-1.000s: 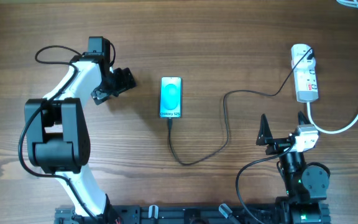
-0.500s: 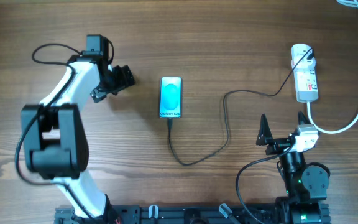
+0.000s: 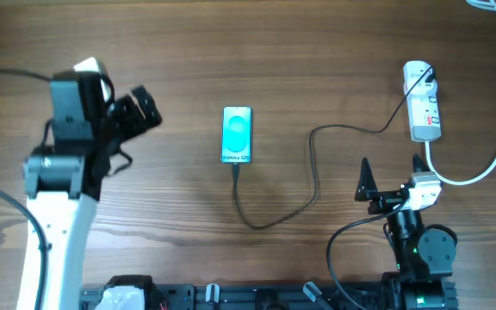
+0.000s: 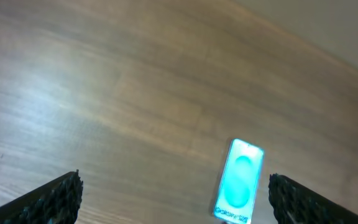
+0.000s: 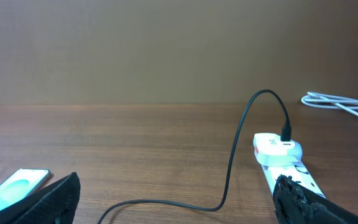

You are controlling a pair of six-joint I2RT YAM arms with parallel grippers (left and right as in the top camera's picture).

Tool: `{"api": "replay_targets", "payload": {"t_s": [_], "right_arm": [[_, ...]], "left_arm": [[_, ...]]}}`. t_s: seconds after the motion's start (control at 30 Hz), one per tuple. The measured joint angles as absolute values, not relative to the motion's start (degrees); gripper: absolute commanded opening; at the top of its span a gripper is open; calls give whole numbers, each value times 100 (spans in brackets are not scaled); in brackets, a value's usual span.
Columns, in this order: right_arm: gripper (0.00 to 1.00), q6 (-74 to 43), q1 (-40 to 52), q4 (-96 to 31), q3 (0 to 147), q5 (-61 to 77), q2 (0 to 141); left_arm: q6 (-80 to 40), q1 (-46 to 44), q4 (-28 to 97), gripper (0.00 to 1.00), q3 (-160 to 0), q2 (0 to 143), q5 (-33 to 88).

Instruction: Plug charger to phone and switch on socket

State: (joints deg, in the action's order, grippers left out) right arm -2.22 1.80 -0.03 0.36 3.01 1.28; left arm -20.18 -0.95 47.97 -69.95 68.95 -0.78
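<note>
The phone (image 3: 237, 134) lies flat mid-table, its cyan screen lit; it also shows in the left wrist view (image 4: 238, 182) and at the right wrist view's left edge (image 5: 14, 185). The black charger cable (image 3: 308, 185) runs from the phone's near end in a loop to the white socket (image 3: 423, 112) at the right, where its plug sits (image 5: 286, 134). My left gripper (image 3: 136, 112) is open, raised left of the phone. My right gripper (image 3: 390, 188) is open near the front right, below the socket (image 5: 288, 160).
The socket's thick white cord (image 3: 485, 168) curves off to the right edge and the top right corner (image 5: 340, 102). The wooden table (image 3: 334, 60) lies under everything.
My left arm has swung back and up to the left, away from the phone. The right arm, phone, cable and socket have not moved.
</note>
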Motion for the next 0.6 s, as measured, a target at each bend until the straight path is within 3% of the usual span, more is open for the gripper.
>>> {"api": "replay_targets", "payload": {"t_s": [0.33, 0.47, 0.6], "right_arm": [[100, -220, 180, -3, 36, 301, 132], [100, -222, 180, -5, 36, 301, 132], [99, -220, 180, -3, 36, 301, 132]], "left_arm": [[-2023, -95, 2823, 100, -3658, 5690, 14], [-2021, -95, 908, 100, -2930, 5561, 381], [-2023, -95, -115, 100, -2467, 5516, 753]]}}
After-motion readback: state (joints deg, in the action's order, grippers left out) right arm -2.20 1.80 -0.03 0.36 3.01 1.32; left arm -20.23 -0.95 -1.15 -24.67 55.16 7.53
